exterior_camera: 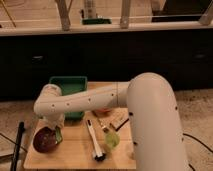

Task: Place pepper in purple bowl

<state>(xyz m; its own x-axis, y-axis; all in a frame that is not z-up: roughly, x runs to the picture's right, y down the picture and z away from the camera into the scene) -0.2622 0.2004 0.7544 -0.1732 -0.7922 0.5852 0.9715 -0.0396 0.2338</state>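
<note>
Camera looks down along arm (85, 101) to end effector (53, 129) at purple bowl (39, 145).

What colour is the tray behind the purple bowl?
Green tray, camera view; gripper hangs over the purple bowl.

This is looking like an indoor robot test space, more lab or office than home. A white robot arm (150, 115) is reaching across a small wooden table (75, 152) standing on speckled carpet (196, 114). A long dark counter (130, 57) is spanning mid-frame, with pale railing posts (64, 15) rising along the top. The gripper (52, 127) is hanging at lower left, over the purple bowl (44, 141).
</note>
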